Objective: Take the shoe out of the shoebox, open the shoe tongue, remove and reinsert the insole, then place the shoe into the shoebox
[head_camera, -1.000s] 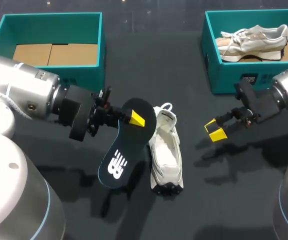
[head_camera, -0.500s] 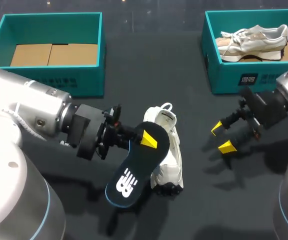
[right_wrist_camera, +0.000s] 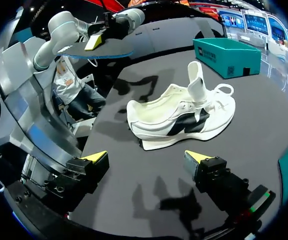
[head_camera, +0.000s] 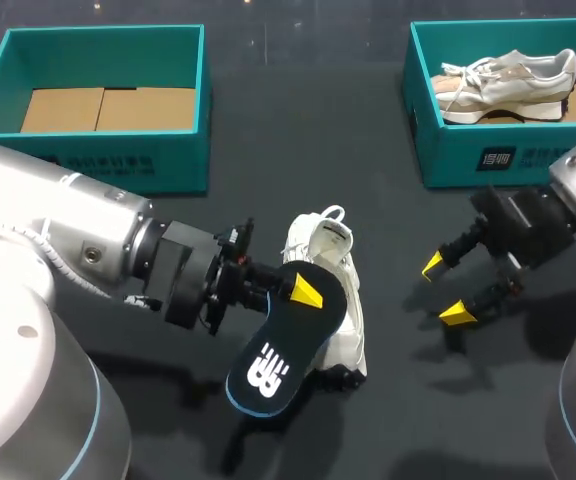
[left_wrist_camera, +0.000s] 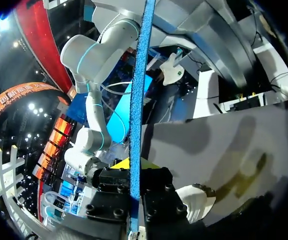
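A white sneaker (head_camera: 333,285) lies on the dark table, its tongue pulled up; in the right wrist view the sneaker (right_wrist_camera: 181,117) stands upright just ahead of the fingers. My left gripper (head_camera: 303,290) is shut on a dark, blue-rimmed insole (head_camera: 278,355), holding it over the sneaker's left side. The left wrist view shows the insole (left_wrist_camera: 136,100) edge-on between the fingers, with a bit of the sneaker (left_wrist_camera: 194,200) beside it. My right gripper (head_camera: 446,290) stands open and empty to the right of the sneaker.
A teal shoebox (head_camera: 168,165) with cardboard inside stands at the back left. Another teal shoebox (head_camera: 448,150) at the back right holds a beige sneaker (head_camera: 508,85). In the right wrist view, the left shoebox (right_wrist_camera: 226,55) lies beyond the white sneaker.
My left arm carried the insole down and to the right, so it now overlaps the sneaker. My right gripper turned and dropped slightly; it stays open.
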{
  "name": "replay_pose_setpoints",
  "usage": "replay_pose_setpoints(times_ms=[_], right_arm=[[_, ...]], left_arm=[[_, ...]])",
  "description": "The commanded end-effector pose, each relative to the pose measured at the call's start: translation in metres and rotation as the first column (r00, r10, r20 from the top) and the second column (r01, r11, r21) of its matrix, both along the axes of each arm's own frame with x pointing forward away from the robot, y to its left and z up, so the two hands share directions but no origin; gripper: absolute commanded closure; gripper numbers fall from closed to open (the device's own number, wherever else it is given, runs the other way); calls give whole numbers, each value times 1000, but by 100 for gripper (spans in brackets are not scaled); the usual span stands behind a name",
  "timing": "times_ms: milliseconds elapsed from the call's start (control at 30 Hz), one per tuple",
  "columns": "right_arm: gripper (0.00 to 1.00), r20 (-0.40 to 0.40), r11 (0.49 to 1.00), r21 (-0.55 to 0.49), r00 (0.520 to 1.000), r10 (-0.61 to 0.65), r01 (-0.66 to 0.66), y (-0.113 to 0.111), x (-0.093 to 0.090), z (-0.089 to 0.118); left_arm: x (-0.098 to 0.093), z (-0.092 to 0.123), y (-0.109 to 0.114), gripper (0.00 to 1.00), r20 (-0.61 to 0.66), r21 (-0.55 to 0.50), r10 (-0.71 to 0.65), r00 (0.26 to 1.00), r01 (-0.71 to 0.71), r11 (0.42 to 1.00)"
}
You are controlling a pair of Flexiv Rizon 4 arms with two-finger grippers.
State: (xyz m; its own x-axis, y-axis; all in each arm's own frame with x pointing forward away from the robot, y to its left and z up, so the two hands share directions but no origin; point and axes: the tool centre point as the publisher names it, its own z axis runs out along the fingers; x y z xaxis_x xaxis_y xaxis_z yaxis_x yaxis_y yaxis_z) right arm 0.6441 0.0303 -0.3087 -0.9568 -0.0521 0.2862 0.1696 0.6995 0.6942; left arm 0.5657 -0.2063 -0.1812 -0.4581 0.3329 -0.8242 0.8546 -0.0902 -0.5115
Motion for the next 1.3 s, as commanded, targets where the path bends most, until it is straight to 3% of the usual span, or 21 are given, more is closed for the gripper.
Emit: replay_pose_setpoints(times_ms=[33, 233, 600, 900, 1300], right_arm=[[0, 37, 997, -55, 998, 54, -52, 20, 3, -11], [0, 107, 991, -86, 988, 112, -103, 28, -1, -23], [0, 104, 988, -101, 986, 127, -117, 28, -2, -25], [0, 251, 981, -140, 954, 164, -132, 53, 7, -31], [0, 257, 983, -144, 955, 147, -113, 54, 7, -32]], left_arm=[[-3, -20, -13, 100, -79, -41, 15, 997, -18, 999], [-8, -24, -12, 100, -167, -56, 12, 986, -22, 998], [-11, -31, -16, 100, -164, -28, 38, 986, -43, 999], [-16, -46, -17, 100, -251, -19, 66, 966, -73, 997], [-18, -44, -14, 100, -239, -11, 70, 969, -74, 997]])
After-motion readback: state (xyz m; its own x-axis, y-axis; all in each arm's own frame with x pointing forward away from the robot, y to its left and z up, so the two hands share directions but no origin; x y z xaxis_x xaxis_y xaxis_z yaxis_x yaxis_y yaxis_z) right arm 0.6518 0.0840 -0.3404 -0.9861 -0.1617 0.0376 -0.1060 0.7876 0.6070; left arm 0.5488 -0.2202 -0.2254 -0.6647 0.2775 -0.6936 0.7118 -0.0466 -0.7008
